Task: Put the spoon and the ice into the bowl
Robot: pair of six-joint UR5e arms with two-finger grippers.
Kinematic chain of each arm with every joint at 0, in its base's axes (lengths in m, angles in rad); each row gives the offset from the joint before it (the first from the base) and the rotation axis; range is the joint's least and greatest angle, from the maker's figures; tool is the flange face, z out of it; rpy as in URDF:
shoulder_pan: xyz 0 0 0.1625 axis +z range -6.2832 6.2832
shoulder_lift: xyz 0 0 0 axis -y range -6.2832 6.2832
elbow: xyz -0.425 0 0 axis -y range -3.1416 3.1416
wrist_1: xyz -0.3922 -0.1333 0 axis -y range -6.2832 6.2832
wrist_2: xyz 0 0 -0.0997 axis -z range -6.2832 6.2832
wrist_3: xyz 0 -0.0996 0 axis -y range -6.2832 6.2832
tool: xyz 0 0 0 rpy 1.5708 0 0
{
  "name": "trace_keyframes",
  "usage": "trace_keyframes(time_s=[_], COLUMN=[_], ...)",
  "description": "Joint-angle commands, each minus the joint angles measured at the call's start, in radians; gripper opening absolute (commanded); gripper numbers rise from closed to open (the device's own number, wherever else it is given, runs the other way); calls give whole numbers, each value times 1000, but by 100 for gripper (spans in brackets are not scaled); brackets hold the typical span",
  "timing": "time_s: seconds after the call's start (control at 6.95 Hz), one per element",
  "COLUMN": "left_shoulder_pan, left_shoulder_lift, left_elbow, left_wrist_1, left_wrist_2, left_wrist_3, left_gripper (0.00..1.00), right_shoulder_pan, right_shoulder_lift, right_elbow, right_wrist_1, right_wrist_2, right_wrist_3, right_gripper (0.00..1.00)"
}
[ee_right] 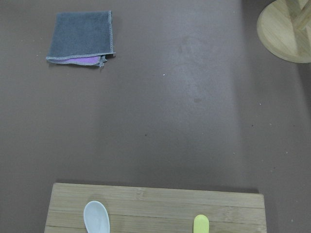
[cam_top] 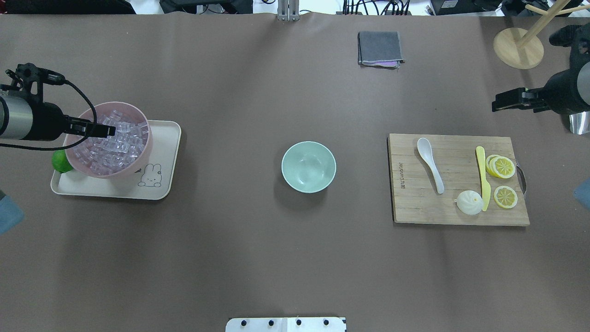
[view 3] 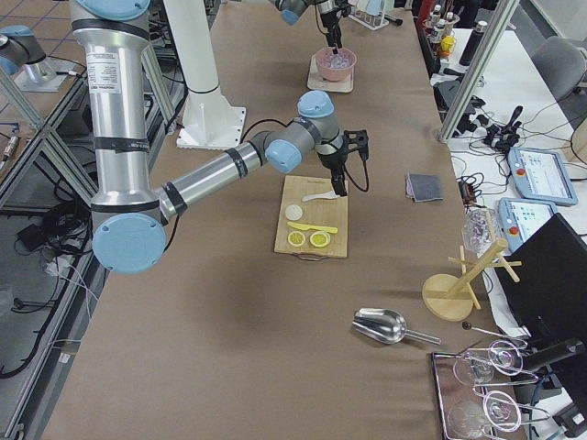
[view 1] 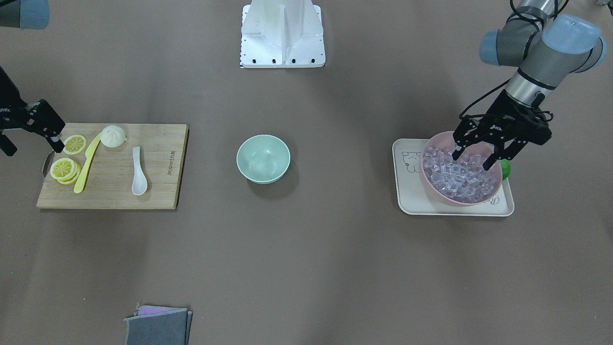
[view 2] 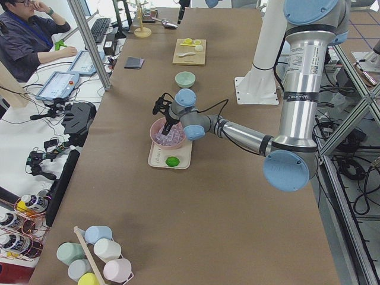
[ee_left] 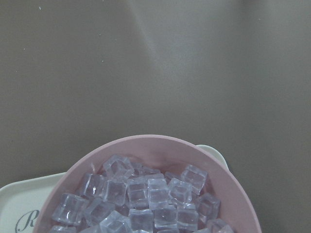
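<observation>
The white spoon [view 1: 139, 172] lies on a wooden cutting board [view 1: 163, 191], and also shows in the overhead view [cam_top: 431, 163] and the right wrist view [ee_right: 96, 217]. The empty mint-green bowl [view 1: 263, 158] stands mid-table [cam_top: 308, 166]. Many clear ice cubes [view 1: 459, 175] fill a pink bowl [cam_top: 144, 154], seen close in the left wrist view [ee_left: 146, 199]. My left gripper [view 1: 474, 160] is open, empty, its fingertips just above the ice. My right gripper [view 1: 32, 145] is open and empty, beyond the board's outer end, apart from the spoon.
The pink bowl stands on a cream tray [view 1: 412, 191] with a lime [view 1: 505, 167] beside it. On the board lie a yellow knife [view 1: 86, 165], lemon slices [view 1: 64, 168] and a bun [view 1: 113, 136]. A grey cloth [cam_top: 379, 48] and a wooden stand [cam_top: 518, 47] are at the far side.
</observation>
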Motion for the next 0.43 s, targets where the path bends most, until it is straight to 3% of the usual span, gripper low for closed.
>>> trace_keyframes(time_s=[0.0, 0.29], left_shoulder_pan=[3, 7], left_shoulder_lift=[-10, -13], left_elbow=[28, 37], left_wrist_1=[3, 3], left_wrist_2=[50, 52], left_wrist_3=[6, 6], left_gripper=[71, 71], right_shoulder_pan=[-7, -9], right_shoulder_lift=[0, 0], right_elbow=[-2, -4], right_wrist_1=[0, 0], right_wrist_2=[-14, -14], right_wrist_3=[0, 0], right_gripper=[100, 100])
